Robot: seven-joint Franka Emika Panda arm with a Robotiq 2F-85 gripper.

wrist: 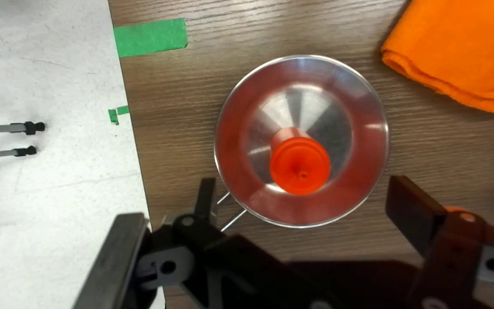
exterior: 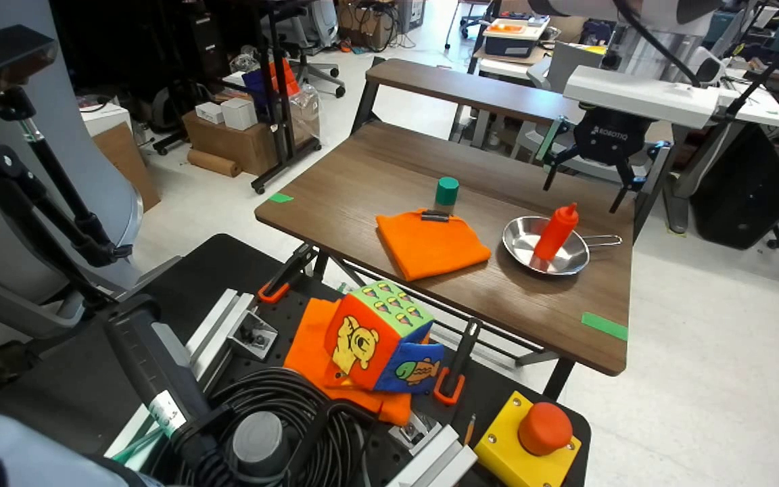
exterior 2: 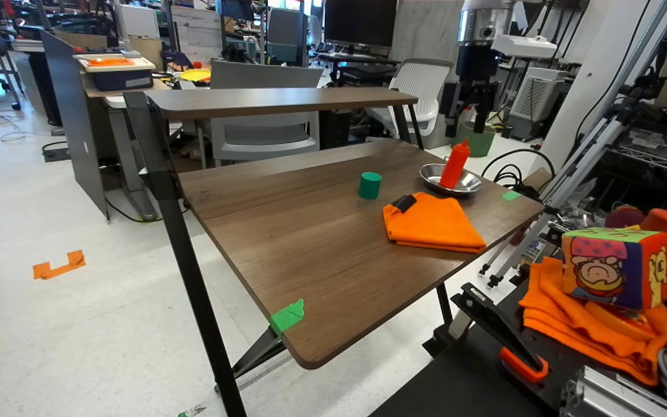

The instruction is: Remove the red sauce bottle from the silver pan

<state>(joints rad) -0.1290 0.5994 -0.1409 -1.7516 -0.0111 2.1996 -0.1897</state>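
Fingers (wrist: 416,214) spread above silver pan (wrist: 337,199); red sauce bottle (wrist: 299,165) inside, narrow end up.

On the black body of my gripper (exterior: 580,199) I can read one brand name, ROBOTIQ (exterior: 610,133), in pale capitals, right way up in an exterior view. A white label (exterior: 167,411) sits on a black housing (exterior: 136,352), its marks too small for me to make out. In an exterior view a dark bin (exterior 2: 107,80) bears a pale sticker (exterior 2: 135,82), likewise too small to read.
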